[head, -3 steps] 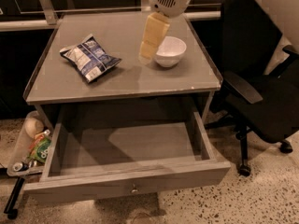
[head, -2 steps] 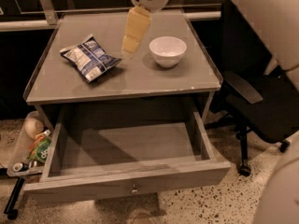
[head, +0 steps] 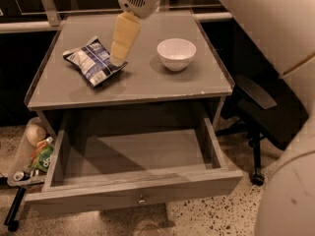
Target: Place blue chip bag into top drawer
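The blue chip bag (head: 93, 60) lies flat on the left part of the grey table top (head: 142, 82). It is dark blue and silver and crinkled. My gripper (head: 118, 58) hangs from the white wrist at the top and points down, its tip just at the bag's right edge. The top drawer (head: 133, 191) is pulled wide open below the table top. It has a small metal knob at front centre, and its inside is bare.
A white bowl (head: 176, 53) stands on the table right of my gripper. A side tray (head: 30, 156) with colourful packets hangs at the lower left. A black office chair (head: 266, 107) stands to the right. My arm's white body fills the right edge.
My gripper has moved left, from above the white bowl to the right edge of the chip bag. The bag, bowl and drawer have not moved.
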`<state>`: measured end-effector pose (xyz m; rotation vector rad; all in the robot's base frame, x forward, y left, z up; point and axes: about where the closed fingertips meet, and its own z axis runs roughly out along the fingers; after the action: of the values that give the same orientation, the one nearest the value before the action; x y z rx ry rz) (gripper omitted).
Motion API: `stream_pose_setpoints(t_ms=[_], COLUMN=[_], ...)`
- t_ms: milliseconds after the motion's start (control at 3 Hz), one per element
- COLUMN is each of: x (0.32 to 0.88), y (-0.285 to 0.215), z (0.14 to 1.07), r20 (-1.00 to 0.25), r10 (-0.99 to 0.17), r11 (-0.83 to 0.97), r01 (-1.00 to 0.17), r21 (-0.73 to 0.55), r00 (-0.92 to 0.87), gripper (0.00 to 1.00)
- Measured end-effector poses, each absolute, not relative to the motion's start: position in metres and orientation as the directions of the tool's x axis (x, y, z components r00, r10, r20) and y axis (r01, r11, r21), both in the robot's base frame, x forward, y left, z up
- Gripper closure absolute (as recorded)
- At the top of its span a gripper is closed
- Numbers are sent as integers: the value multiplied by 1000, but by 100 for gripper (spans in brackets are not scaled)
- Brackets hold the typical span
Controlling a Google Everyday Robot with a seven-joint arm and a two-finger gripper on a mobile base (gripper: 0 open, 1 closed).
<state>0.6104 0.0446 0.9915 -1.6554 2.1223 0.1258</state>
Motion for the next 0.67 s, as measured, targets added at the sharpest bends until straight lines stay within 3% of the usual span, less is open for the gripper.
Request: stream_pose_setpoints(t_ms=[667], x=[650], y=[114], z=[959], r20=[-426], r10=[-890], r11=[229], r01=[-967], r21=[-109], r00=[-162], gripper=[0])
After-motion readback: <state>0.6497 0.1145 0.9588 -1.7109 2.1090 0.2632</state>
